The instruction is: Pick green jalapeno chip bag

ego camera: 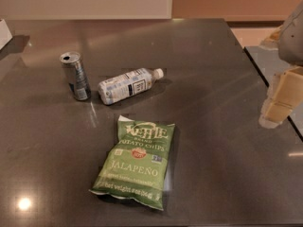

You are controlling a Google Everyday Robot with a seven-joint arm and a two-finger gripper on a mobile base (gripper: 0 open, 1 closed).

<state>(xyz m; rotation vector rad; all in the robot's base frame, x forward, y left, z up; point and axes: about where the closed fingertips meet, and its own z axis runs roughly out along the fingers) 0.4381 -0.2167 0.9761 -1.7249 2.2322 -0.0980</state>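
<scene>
Dark grey bench [213,174] carries the green jalapeno chip bag [135,162], flat near the front; the gripper [278,100] hangs far right — wide open. Overreaching could knock the bottle [128,85] or can [75,76] behind; slick foil may slip.

Dark glossy counter [227,174]. Green jalapeno chip bag [136,163] lies flat, front centre. Behind it, plastic bottle [129,85] on its side, cap pointing right. Opened can [75,76] upright just left of bottle. Gripper [274,109] at counter's right edge, well apart from all three.
</scene>
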